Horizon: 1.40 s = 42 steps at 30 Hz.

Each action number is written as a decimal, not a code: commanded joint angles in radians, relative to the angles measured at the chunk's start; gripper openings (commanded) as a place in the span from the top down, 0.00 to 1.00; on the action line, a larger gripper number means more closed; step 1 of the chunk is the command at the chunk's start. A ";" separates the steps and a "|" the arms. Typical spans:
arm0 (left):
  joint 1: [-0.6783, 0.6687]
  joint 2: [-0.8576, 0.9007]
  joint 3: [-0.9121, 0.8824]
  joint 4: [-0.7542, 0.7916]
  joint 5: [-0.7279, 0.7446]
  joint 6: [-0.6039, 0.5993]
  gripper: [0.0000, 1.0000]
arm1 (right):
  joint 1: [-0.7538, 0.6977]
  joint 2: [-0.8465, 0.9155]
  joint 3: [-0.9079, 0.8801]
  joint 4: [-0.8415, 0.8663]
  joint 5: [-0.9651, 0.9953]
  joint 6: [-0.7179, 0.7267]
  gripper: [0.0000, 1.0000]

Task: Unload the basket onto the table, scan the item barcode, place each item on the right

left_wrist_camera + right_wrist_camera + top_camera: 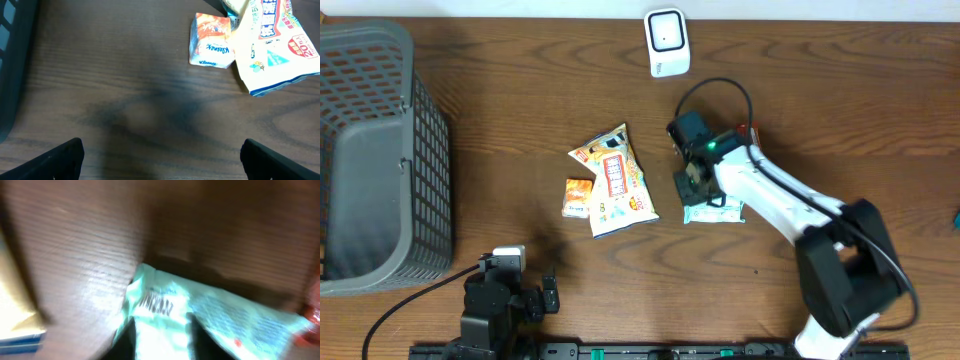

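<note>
A teal and white packet (210, 312) lies flat on the table (500, 60), and printed bars show near its left end. My right gripper (162, 322) hangs right over it, its two dark fingers apart with the packet's white face between them. From overhead, the right gripper (692, 183) covers the back part of the packet (718, 211). The white scanner (667, 42) stands at the table's far edge. My left gripper (160, 162) is wide open above bare wood, holding nothing.
A yellow snack bag (615, 180) and a small orange Kleenex pack (578, 197) lie left of the packet. A grey mesh basket (380, 160) fills the left side. The right arm (790, 215) slants in from the front right.
</note>
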 commanded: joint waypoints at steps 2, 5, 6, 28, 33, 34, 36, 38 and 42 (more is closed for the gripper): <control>-0.003 -0.001 0.001 -0.006 -0.008 -0.001 0.00 | -0.007 -0.196 0.075 -0.064 -0.002 0.095 0.01; -0.003 -0.001 0.001 -0.006 -0.008 -0.001 0.00 | -0.032 -0.281 0.071 -0.178 -0.002 0.348 0.01; -0.003 -0.001 0.001 -0.006 -0.008 -0.001 0.00 | -0.043 -0.304 0.063 -0.226 -0.002 0.451 0.01; -0.003 -0.001 0.001 -0.006 -0.008 -0.001 0.00 | -0.062 -0.316 -0.448 0.204 0.067 1.086 0.01; -0.003 -0.001 0.001 -0.006 -0.008 -0.001 0.00 | -0.073 -0.313 -0.520 0.355 0.081 1.090 0.01; -0.003 -0.001 0.001 -0.006 -0.008 -0.001 0.00 | -0.078 -0.311 -0.533 0.375 0.082 1.090 0.01; -0.003 -0.001 0.001 -0.006 -0.008 -0.001 0.00 | -0.093 -0.307 -0.559 0.387 0.089 1.115 0.01; -0.003 -0.001 0.001 -0.006 -0.008 -0.001 0.00 | -0.110 -0.305 -0.581 0.388 0.094 1.132 0.20; -0.003 -0.001 0.001 -0.006 -0.008 -0.001 0.00 | -0.139 -0.304 -0.625 0.429 0.092 1.127 0.52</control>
